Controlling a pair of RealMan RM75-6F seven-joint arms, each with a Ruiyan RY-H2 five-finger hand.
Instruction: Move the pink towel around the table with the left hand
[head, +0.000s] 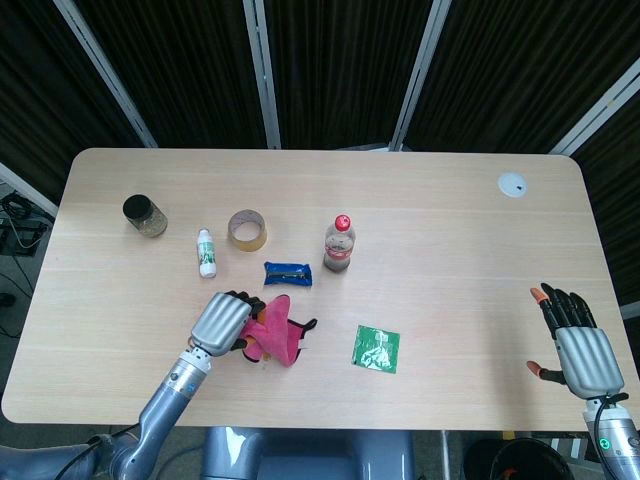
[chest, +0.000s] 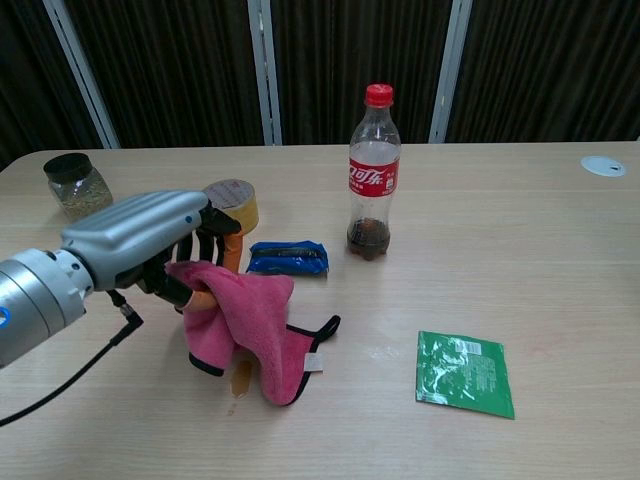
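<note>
My left hand grips the pink towel by one bunched edge and holds it lifted, so the cloth hangs down with its lower end and black trim touching the table near the front middle-left. In the chest view the hanging towel is right beside a small brown stain on the tabletop. My right hand hovers open with fingers spread at the front right edge, holding nothing; only the head view shows it.
Behind the towel lie a blue packet, a cola bottle and a tape roll. A small white bottle and a jar stand at left. A green packet lies at right.
</note>
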